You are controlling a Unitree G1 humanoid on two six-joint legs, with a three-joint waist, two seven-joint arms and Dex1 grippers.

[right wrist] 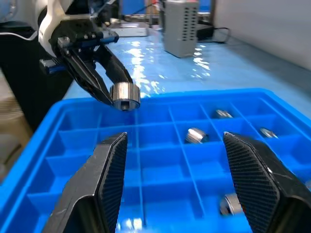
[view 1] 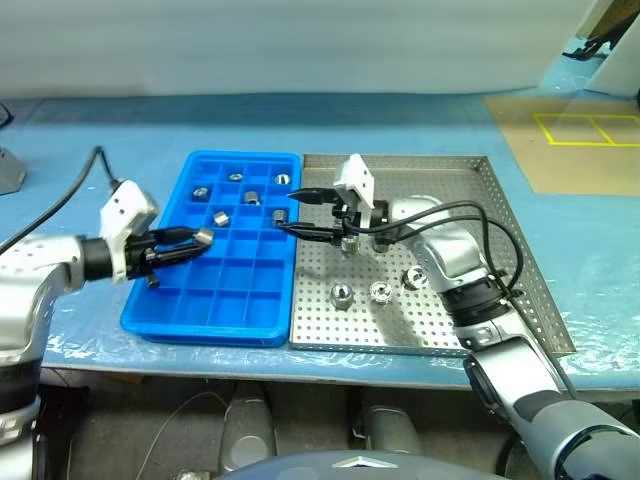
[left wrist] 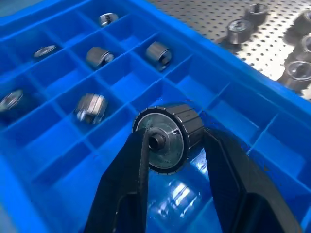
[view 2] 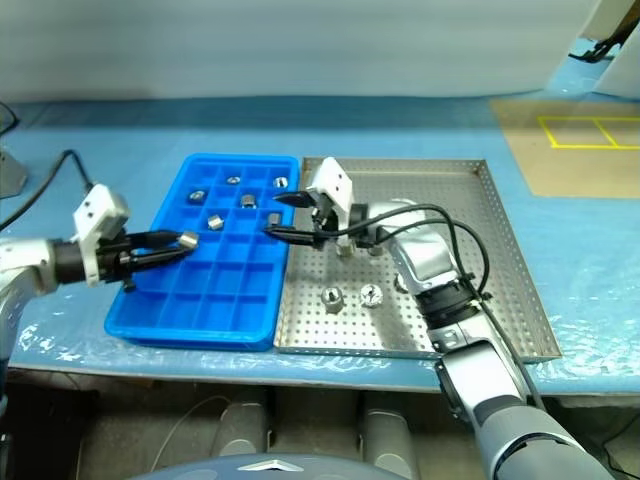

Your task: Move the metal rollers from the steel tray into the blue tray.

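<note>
The blue tray (view 1: 230, 300) lies left of the steel tray (view 1: 420, 161), edge to edge. My left gripper (view 1: 196, 240) is shut on a metal roller (view 1: 205, 238), held over the blue tray's left-middle compartments; the same roller (left wrist: 167, 138) sits between the black fingers (left wrist: 129, 179) in the left wrist view. Several more rollers (view 1: 252, 197) rest in the blue tray's far compartments. Several others (view 1: 341, 294) lie on the steel tray's perforated floor. My right gripper (view 1: 288, 212) is open and empty, pointing left over the seam between the trays.
A blue cloth (view 1: 120, 130) covers the table. A black cable (view 1: 70, 190) runs to the left arm. A brown board with yellow tape (view 1: 585, 130) lies at the far right. A grey box (right wrist: 182, 26) stands well left of the blue tray.
</note>
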